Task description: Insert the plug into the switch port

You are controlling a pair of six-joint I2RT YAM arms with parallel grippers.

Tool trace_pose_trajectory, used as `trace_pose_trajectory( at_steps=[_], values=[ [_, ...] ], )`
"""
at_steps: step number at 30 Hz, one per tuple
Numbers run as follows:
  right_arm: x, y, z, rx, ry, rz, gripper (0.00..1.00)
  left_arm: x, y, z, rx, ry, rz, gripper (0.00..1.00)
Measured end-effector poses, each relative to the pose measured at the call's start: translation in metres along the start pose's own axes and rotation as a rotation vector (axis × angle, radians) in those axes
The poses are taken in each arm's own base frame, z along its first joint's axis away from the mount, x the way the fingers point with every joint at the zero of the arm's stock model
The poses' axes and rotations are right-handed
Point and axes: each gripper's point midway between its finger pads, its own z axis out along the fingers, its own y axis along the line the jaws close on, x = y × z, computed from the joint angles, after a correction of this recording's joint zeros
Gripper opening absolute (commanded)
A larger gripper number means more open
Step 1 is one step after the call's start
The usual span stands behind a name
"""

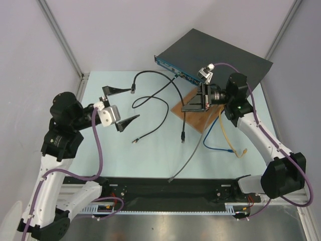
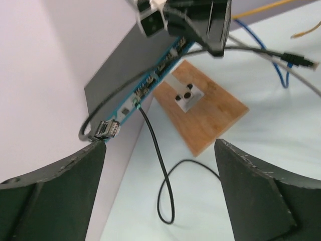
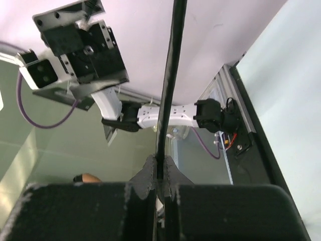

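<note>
Worktop (image 1: 125, 155) of pale blue carries the switch (image 1: 220, 55) at its far right, the narrow teal front face (image 1: 173, 69) with its row of small sockets turned towards the left and near side. On the left, the left end effector (image 1: 134, 104) hovers with its fingers spread wide, holding nothing. The plug (image 2: 108, 129) sits just beside the tip of its far finger, outside the gap, and whether the two touch cannot be told. The plug is well apart from the switch, and no socket holds it. Its black lead arcs off to the right towards the switch. The right end effector (image 3: 160, 173) hangs near the teal face, above the far edge of a wooden board (image 1: 195, 118), and is clenched on a black cable (image 3: 168, 75) that runs straight through the pinched fingertips. A small metal block (image 2: 186, 95) sits on the board. Elsewhere on the teal face, a thin black lead (image 2: 150, 135) is seated in one socket and loops down onto the worktop. Near the board, on the right, lie a blue cable (image 1: 213, 145), a yellow cable (image 1: 225, 135) and a grey cable (image 1: 193, 153).
</note>
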Motion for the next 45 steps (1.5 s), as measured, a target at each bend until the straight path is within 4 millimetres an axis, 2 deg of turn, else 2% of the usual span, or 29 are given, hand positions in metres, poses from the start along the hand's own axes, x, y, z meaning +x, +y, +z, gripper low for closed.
trace_pose_trajectory(
  at_steps=[3,7,12,13,15,16,18,20,23,26,30,32,36,40,45],
  values=[
    [-0.01,-0.008,-0.012,0.031,-0.042,0.018,0.0,0.023,-0.005,0.001,-0.022,0.051,-0.039,0.98],
    [-0.034,-0.015,-0.034,0.089,-0.141,0.011,0.0,0.083,-0.025,-0.007,-0.103,0.198,-0.139,0.97],
    [-0.067,-0.019,-0.06,0.152,-0.246,-0.013,0.0,0.155,-0.036,-0.041,-0.274,0.421,-0.227,0.95],
    [-0.07,-0.021,-0.062,0.156,-0.252,-0.009,0.0,0.165,-0.035,-0.049,-0.309,0.453,-0.239,0.93],
    [-0.07,-0.025,-0.059,0.156,-0.244,0.01,0.0,0.172,-0.03,-0.062,-0.365,0.482,-0.253,0.85],
    [-0.068,-0.025,-0.056,0.152,-0.234,0.014,0.0,0.171,-0.027,-0.064,-0.378,0.477,-0.248,0.83],
    [-0.06,-0.026,-0.046,0.143,-0.199,0.025,0.0,0.155,-0.025,-0.059,-0.348,0.419,-0.237,0.8],
    [-0.049,-0.023,-0.032,0.124,-0.147,0.031,0.0,0.13,-0.024,-0.047,-0.282,0.336,-0.212,0.79],
    [-0.03,-0.018,-0.014,0.088,-0.066,0.032,0.0,0.081,-0.03,-0.02,-0.145,0.197,-0.101,0.77],
    [-0.014,-0.016,-0.002,0.058,0.0,0.043,0.0,0.031,-0.06,0.005,0.055,0.041,0.06,0.75],
    [0.003,-0.022,0.005,0.039,0.056,0.076,0.0,-0.005,-0.109,0.025,0.296,-0.098,0.265,0.7],
    [0.014,-0.027,0.01,0.029,0.092,0.104,0.0,-0.012,-0.132,0.035,0.398,-0.147,0.375,0.65],
    [0.042,-0.032,0.023,0.004,0.18,0.167,0.0,-0.006,-0.165,0.052,0.536,-0.186,0.568,0.59],
    [0.057,-0.026,0.031,-0.025,0.24,0.182,0.0,0.005,-0.179,0.067,0.611,-0.201,0.698,0.56],
    [0.07,-0.02,0.039,-0.056,0.302,0.188,0.0,0.005,-0.189,0.076,0.647,-0.242,0.785,0.56]
  ],
)
